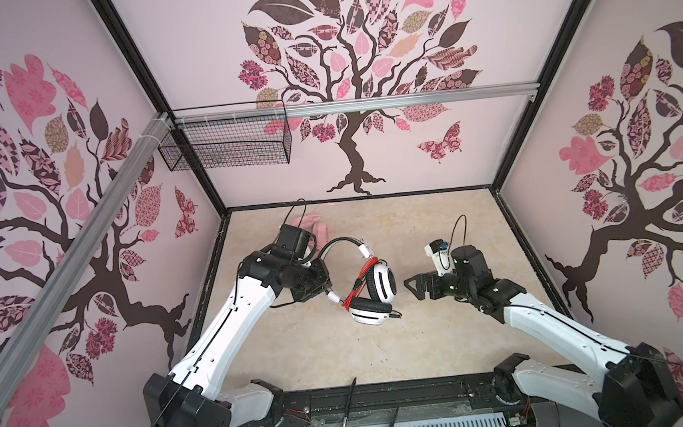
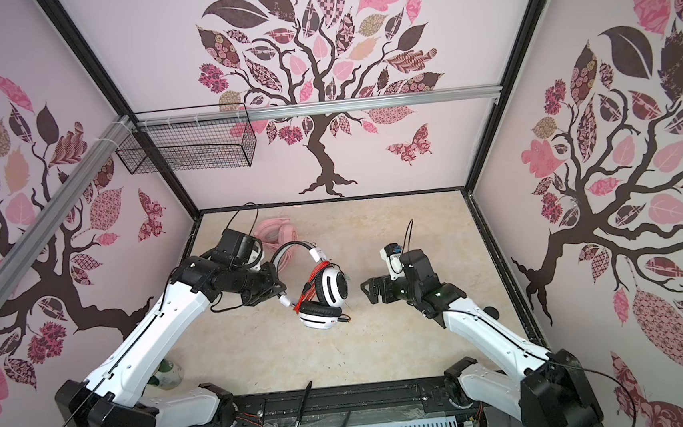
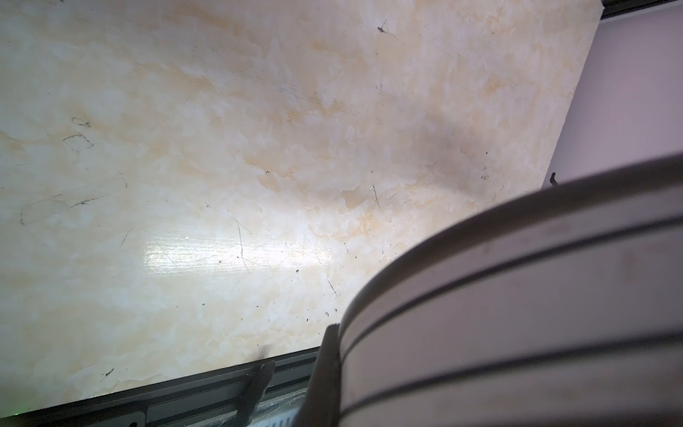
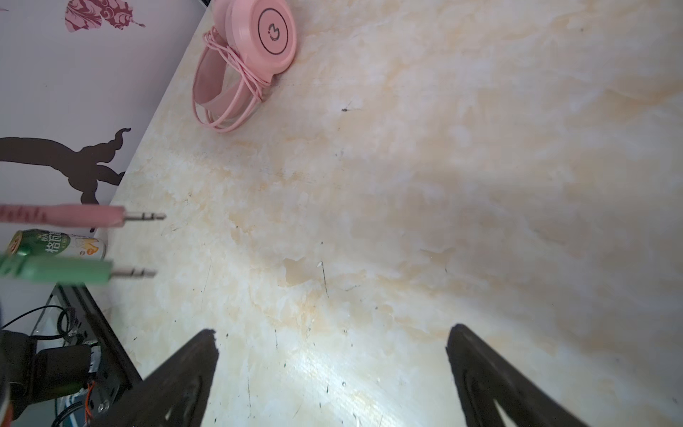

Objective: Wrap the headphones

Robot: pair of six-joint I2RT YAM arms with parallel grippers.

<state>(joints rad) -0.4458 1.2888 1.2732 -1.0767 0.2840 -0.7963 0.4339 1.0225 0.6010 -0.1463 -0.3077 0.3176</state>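
The white-and-black headphones point(image 1: 378, 284) hang above the middle of the table, with the orange-red cord point(image 1: 362, 279) wound around them by the earcups. My left gripper point(image 1: 325, 287) is shut on their headband; in the left wrist view the white headband point(image 3: 517, 295) fills the corner beside one dark finger point(image 3: 325, 373). My right gripper point(image 1: 410, 285) stands open and empty just right of the earcups, its fingertips point(image 4: 201, 345) wide apart over bare table. The pink headphones point(image 4: 255, 55) lie at the back left, pink cord wrapped round the band, also seen in a top view point(image 2: 276, 232).
A pink jack plug point(image 4: 92, 216) and a green jack plug point(image 4: 66, 271) jut into the right wrist view close to the camera. A green can point(image 2: 169, 372) stands at the front left under the left arm. A wire basket point(image 1: 226, 144) hangs on the back wall.
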